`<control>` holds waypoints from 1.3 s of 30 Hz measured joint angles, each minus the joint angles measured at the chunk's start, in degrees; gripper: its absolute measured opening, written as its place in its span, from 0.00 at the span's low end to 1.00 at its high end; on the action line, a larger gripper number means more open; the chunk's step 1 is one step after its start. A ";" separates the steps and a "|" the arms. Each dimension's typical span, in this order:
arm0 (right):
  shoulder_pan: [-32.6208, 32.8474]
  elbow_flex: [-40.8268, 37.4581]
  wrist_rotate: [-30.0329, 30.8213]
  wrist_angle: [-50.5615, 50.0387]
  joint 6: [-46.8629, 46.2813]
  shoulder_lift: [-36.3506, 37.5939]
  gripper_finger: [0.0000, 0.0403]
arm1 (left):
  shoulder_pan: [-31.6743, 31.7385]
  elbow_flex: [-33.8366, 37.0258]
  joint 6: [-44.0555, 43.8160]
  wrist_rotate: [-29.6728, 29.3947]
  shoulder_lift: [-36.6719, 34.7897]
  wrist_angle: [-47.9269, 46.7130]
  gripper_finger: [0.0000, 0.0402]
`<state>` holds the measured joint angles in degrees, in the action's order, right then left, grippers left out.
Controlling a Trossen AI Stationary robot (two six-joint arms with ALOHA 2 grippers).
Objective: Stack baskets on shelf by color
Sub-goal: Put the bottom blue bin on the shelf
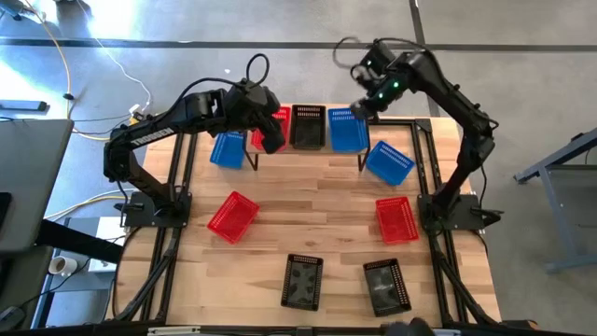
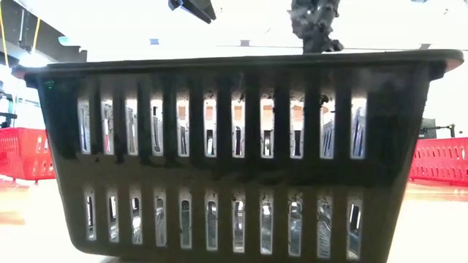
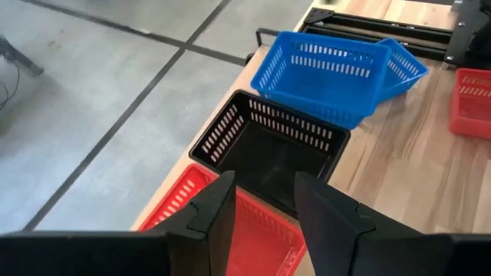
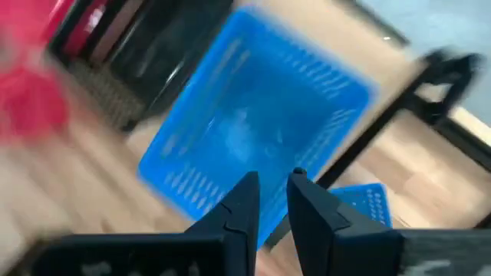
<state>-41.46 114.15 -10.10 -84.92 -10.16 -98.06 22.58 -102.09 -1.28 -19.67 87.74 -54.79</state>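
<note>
On the light wooden bench (image 1: 308, 210), largest thing first, the small wood-topped shelf (image 1: 250, 152) on thin black legs stands along the far edge, carrying one red perforated plastic basket (image 1: 278, 126), one black perforated basket (image 1: 308, 126) and one blue perforated basket (image 1: 345, 131) side by side. Six more wait below: a blue one (image 1: 227, 148) just beside the shelf's left end, another blue (image 1: 389, 161) tilted at its right end, two red (image 1: 232, 216) (image 1: 396, 219) at mid-bench, two black (image 1: 302, 280) (image 1: 384, 286) near the front.

My right hand (image 4: 270, 201) hangs above the shelved blue basket, fingers parted a little with nothing between them; I judge that placement just finished. My left hand (image 3: 265, 201) hovers over the red and black baskets, fingers spread and empty.

To do the next step well, I should lift clear without nudging the row, take a loose basket by its rim, line it up square over its own colour and lower it straight so it nests.
</note>
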 joint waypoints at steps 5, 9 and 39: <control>6.24 -2.13 0.31 -3.09 6.70 -0.01 0.14 | 0.33 0.01 -3.32 0.00 0.00 -2.58 0.31; 10.61 -2.93 0.40 -2.76 9.16 -0.04 0.14 | 0.33 0.01 -4.69 0.01 0.00 -4.11 0.31; 20.47 -3.02 5.43 -2.98 7.63 -6.60 0.14 | 0.27 0.03 -16.70 -2.25 -9.72 -8.45 0.32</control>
<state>-20.99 111.13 -4.67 -87.90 -2.52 -104.66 22.85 -102.06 -17.98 -21.93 78.02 -63.24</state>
